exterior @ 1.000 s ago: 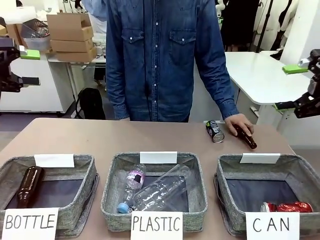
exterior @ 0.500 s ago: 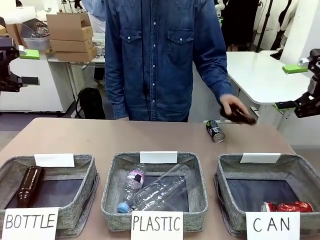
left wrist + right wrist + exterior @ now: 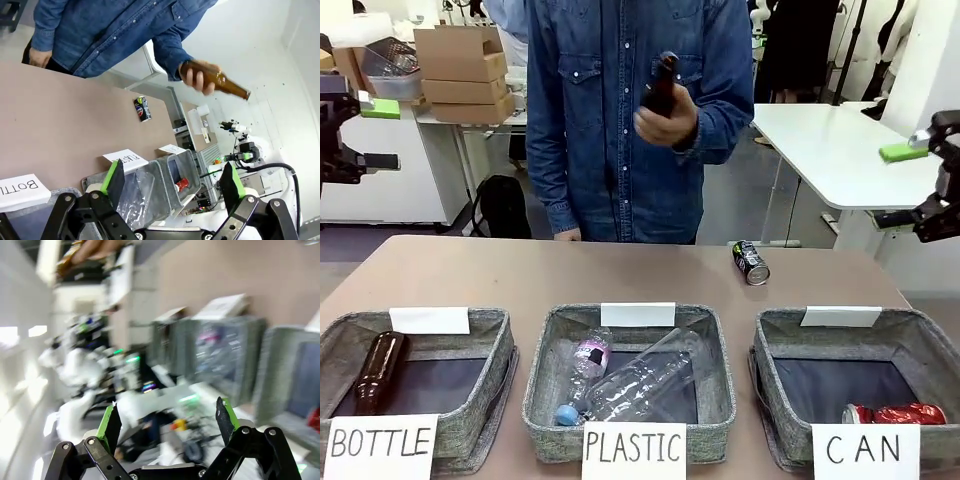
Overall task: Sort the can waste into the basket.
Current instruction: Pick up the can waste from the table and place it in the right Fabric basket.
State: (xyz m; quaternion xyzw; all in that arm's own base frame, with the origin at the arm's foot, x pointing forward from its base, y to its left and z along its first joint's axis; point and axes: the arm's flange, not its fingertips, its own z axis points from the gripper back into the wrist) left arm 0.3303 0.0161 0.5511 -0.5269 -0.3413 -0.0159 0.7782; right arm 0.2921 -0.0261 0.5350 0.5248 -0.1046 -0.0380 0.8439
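Up off the table (image 3: 520,270) since a sec ago: the person's hand (image 3: 668,122) is now holding the brown bottle (image 3: 661,85) at chest height, neck pointing up. Before, hand and bottle were resting on the far right of the tabletop. Meanwhile the right gripper (image 3: 905,185) has shifted slightly.

Going L to R: the left gripper (image 3: 173,176) is hanging at the far left, well above the table, fingers spread wide, gripping nothing. Below it the BOTTLE basket (image 3: 498,335) is sitting at the near left edge, w/ a second brown bottle (image 3: 378,370) lying along its left side. In the middle, the PLASTIC basket (image 3: 542,350) is holding clear plastic bottles (image 3: 645,380), lying tilted across each other.

Further right, the black can (image 3: 751,262) is lying on its side on the table's far right, well apart from both grippers and touching no basket. Nearer, the CAN basket (image 3: 768,350) is sitting at the near right. The red can (image 3: 895,413) is lying inside it at the front right, just behind the sign (image 3: 865,452). The right gripper is hovering high off the table's right edge, jaws wide apart, empty. Its wrist cam is coming through blurred.
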